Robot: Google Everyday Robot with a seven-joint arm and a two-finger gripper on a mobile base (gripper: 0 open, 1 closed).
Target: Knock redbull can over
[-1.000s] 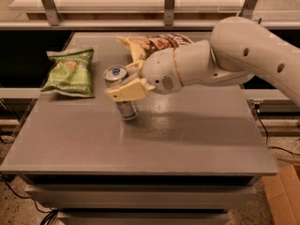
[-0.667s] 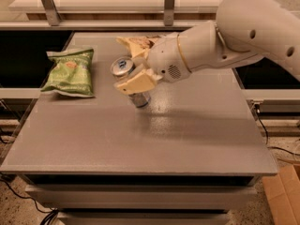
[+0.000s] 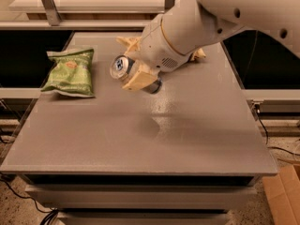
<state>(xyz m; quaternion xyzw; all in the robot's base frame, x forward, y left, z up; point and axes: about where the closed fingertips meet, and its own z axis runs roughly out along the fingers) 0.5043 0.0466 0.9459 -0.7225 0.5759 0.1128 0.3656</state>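
The redbull can (image 3: pixel 123 67) is a slim silver and blue can with a pull-tab top. It leans steeply to the left at the table's back middle, its top facing left and up and its base well above the table surface. My gripper (image 3: pixel 127 63) has its cream fingers (image 3: pixel 139 81) on both sides of the can and is shut on it. The big white arm (image 3: pixel 197 22) reaches in from the upper right.
A green snack bag (image 3: pixel 70 72) lies on the grey table (image 3: pixel 154 139) at the left, close to the can's top. A brown-and-yellow snack bag (image 3: pixel 199 55) is mostly hidden behind the arm. A cardboard box (image 3: pixel 283 196) stands on the floor at the lower right.
The can stood upright in the gripper a second ago. It has since tipped over to the left as the gripper turned and shifted back and to the right.
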